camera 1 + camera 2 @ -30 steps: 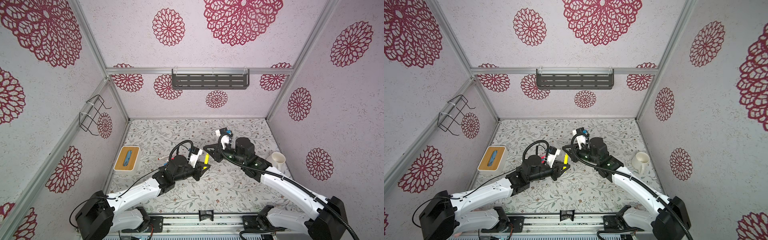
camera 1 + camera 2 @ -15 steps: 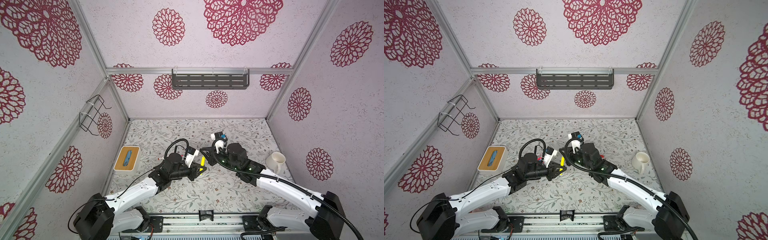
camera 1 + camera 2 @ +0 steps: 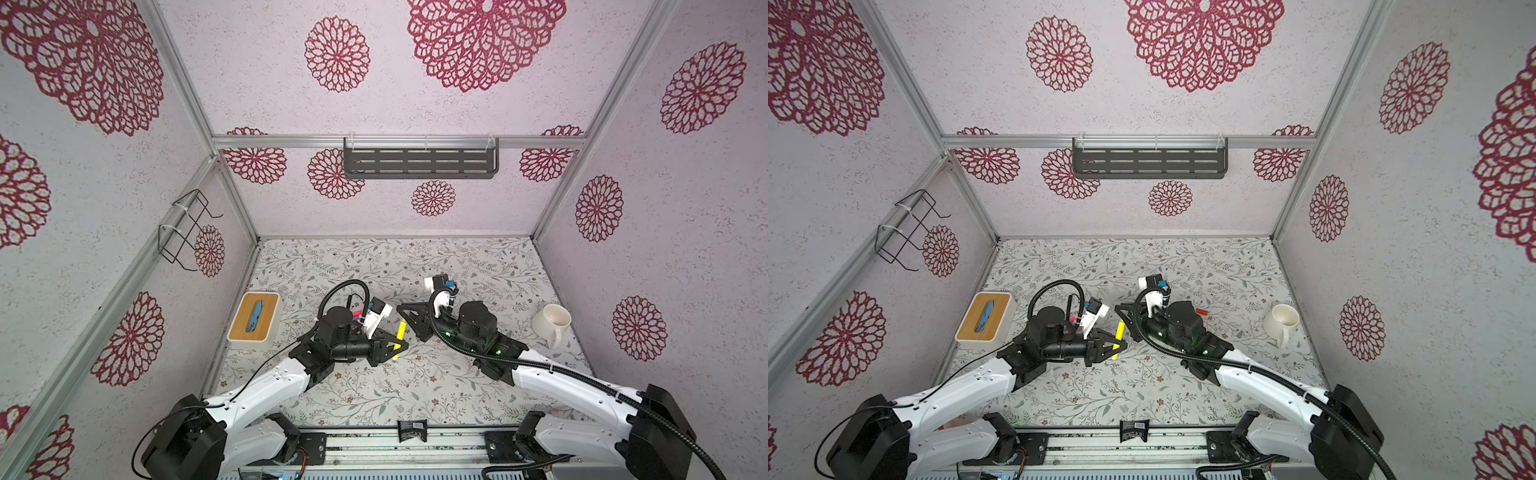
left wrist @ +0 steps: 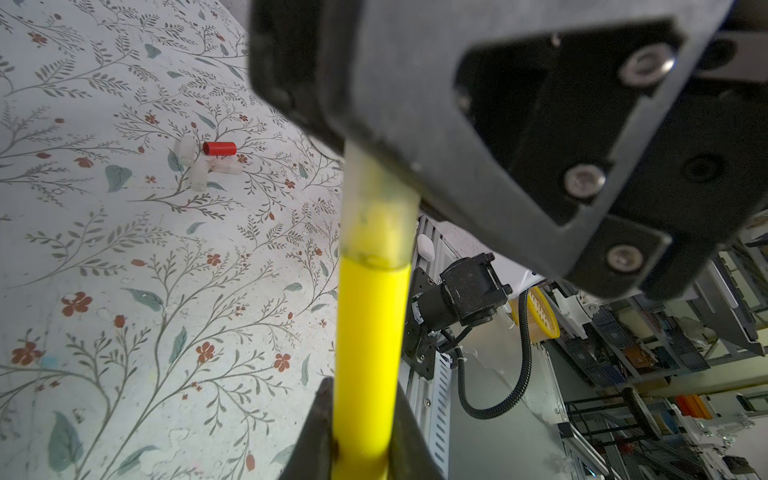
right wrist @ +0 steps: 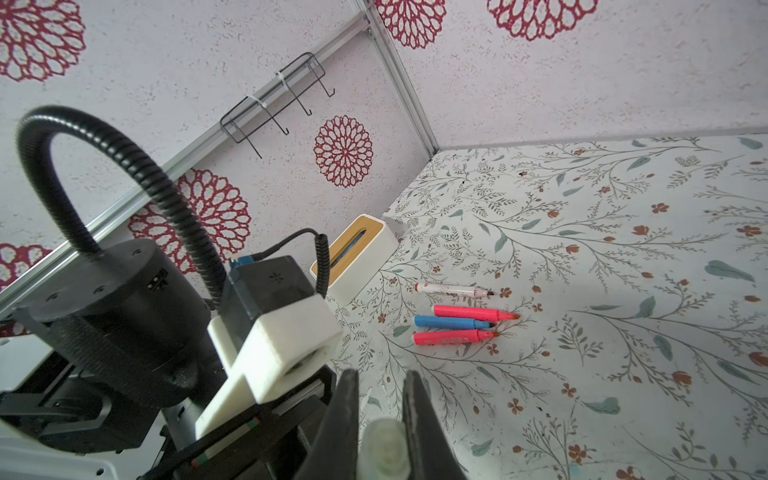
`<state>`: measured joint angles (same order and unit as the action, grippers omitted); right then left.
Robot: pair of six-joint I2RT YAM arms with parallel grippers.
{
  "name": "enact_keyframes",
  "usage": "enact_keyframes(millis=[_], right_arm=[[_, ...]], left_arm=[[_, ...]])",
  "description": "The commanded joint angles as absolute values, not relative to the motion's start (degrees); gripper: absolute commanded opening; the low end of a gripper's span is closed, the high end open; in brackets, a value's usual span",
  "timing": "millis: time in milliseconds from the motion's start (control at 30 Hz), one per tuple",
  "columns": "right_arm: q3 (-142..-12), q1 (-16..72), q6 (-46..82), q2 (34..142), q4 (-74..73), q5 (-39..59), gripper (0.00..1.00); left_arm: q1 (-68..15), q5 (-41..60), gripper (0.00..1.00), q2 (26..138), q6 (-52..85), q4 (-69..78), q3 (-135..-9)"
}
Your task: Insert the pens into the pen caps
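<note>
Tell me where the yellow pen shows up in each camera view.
Top view: yellow pen mid-table, right of the wood-lidded box.
Top view: same spot, right of the box.
Left wrist: fills the middle, its end inside a clear cap.
Right wrist: pen hidden; only the clear cap shows.
Shared landmark: the box, absent only from the left wrist view.

5 pens (image 5: 453, 337) — 5 pen caps (image 4: 219, 148)
</note>
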<state>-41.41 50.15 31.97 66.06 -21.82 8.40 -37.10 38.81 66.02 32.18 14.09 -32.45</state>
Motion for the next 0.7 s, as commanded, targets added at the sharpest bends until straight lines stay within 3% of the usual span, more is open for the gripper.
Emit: enact_keyframes(millis=[0, 100, 133, 167, 233, 300, 500, 667], right_arm=[[-38.38, 55.70, 30.84, 67.11, 2.20, 16.81, 0.00], [-42.81, 55.22, 28.76, 66.22, 5.85, 12.41, 0.00], [-45.49, 54.47, 27.51, 65.59, 7.90, 11.24, 0.06], [-47.86, 53.74, 26.53, 64.67, 9.35, 10.53, 0.13], [-52.68, 51.66, 24.07, 61.36, 10.11, 11.23, 0.47], [-56.01, 50.65, 22.20, 58.31, 8.97, 12.48, 0.64], [-60.17, 48.57, 20.82, 57.47, 11.30, 13.21, 0.64], [-58.51, 48.16, 22.67, 60.36, 8.88, 14.99, 0.50]], left_arm=[[-30.36, 23.63, 0.00, 64.51, 37.57, 30.23, -38.54], [-32.07, 21.93, 0.00, 65.43, 34.78, 26.16, -38.54], [-32.96, 21.82, 0.00, 65.85, 33.40, 24.12, -38.82], [-33.60, 21.88, 0.00, 66.43, 32.49, 22.49, -39.12], [-35.67, 21.22, 0.00, 67.87, 30.40, 18.44, -39.88], [-38.36, 19.02, 0.00, 68.94, 28.32, 15.07, -40.32], [-43.88, 13.37, 0.00, 68.88, 27.91, 16.05, -37.75], [-45.06, 12.37, 0.00, 68.32, 28.64, 19.57, -36.55]])
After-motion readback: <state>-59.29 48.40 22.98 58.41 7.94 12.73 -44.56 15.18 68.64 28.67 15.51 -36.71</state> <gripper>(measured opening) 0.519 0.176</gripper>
